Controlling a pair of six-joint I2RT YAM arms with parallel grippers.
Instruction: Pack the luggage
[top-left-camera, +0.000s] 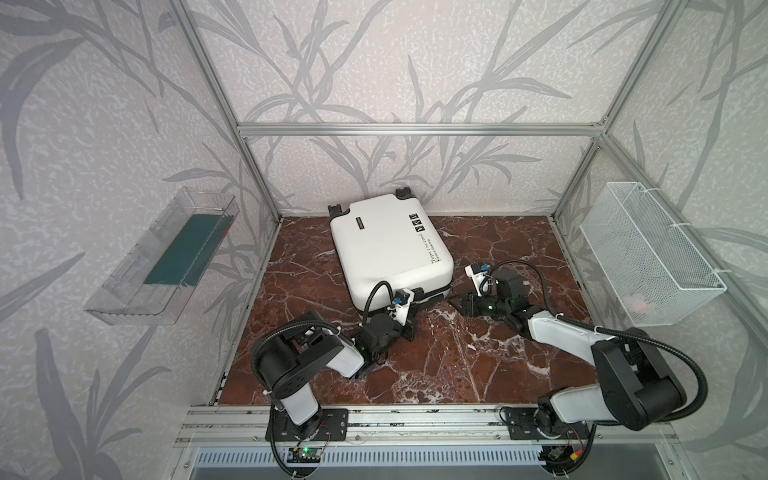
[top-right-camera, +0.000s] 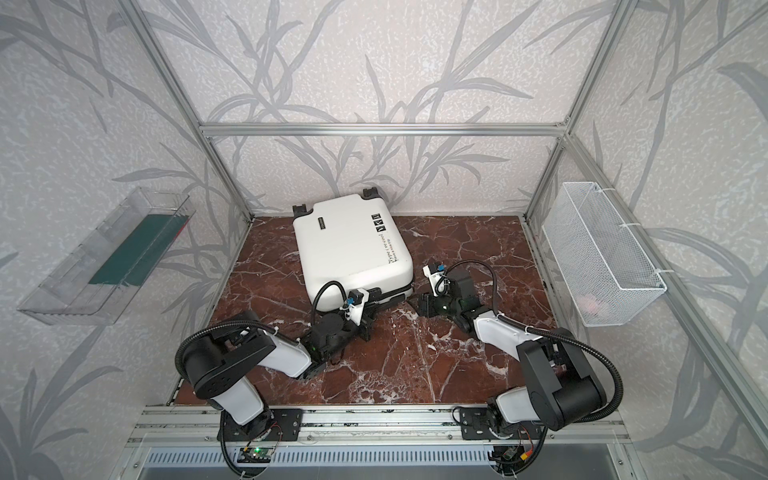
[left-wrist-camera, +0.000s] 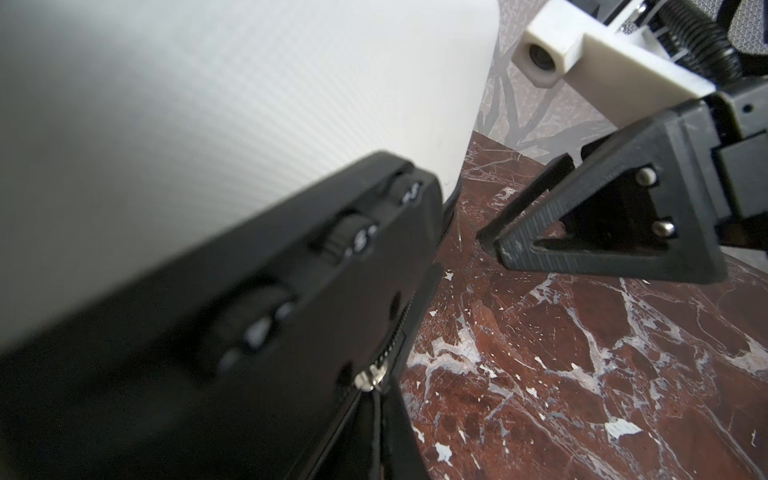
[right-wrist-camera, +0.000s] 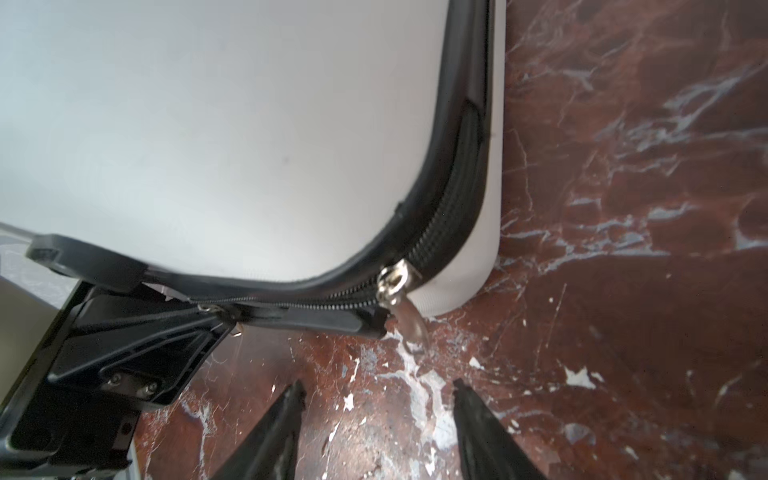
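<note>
The white luggage (top-left-camera: 390, 249) (top-right-camera: 353, 249) lies flat on the marble table, lid down, wheels toward the back wall. Its black zipper seam (right-wrist-camera: 453, 216) runs round the near corner. My left gripper (top-left-camera: 413, 300) (top-right-camera: 371, 300) is at the near edge, shut right under a silver zipper slider (left-wrist-camera: 372, 378) (right-wrist-camera: 205, 308); the pull is hidden between its fingers. A second slider (right-wrist-camera: 395, 282) sits at the corner with its tab (right-wrist-camera: 409, 328) hanging down. My right gripper (right-wrist-camera: 379, 388) (top-left-camera: 455, 302) hovers low just short of that tab, open, nothing between its fingers.
A clear plastic tray (top-left-camera: 124, 307) holding something dark green hangs on the left wall. A white wire basket (top-left-camera: 648, 257) with a pale pink thing in it hangs on the right wall. Aluminium frame posts (top-left-camera: 266, 199) stand at the table's back corners.
</note>
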